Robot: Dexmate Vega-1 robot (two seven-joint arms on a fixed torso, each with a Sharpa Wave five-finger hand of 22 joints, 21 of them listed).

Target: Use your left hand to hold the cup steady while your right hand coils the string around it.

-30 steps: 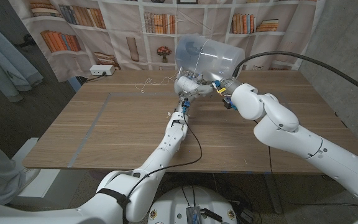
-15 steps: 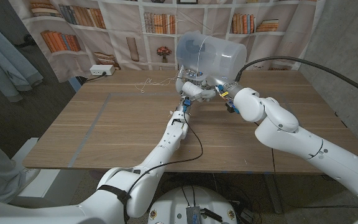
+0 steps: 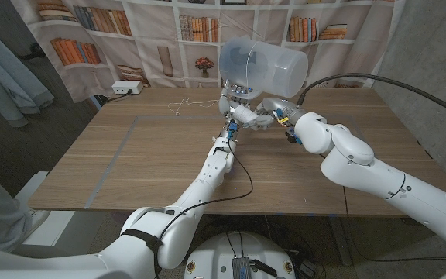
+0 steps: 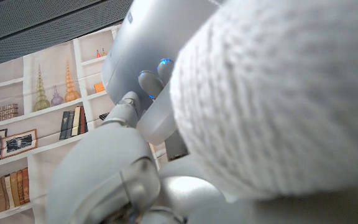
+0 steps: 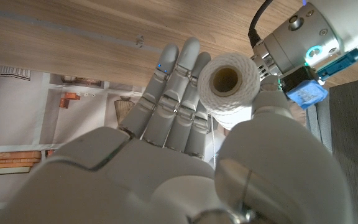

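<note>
We held the big see-through cup (image 3: pixel 263 68) up high over the far side of the bench (image 3: pixel 130 163). Our left robot hand (image 3: pixel 238 107) was under the cup, but we could not tell how it gripped. Our right robot hand (image 5: pixel 185 124) gripped a white ball of string (image 5: pixel 229 84) close beside it. We saw a strand of string wound on the cup already. We think nearly all the coiling was left to do.

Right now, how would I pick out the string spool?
Find the big translucent cup at the table's far side; the right hand is just beneath it. Between its thumb and fingers sits the spool: a small white roll of wound string with a hollow core, knobbly beside smooth grey fingers.
</note>
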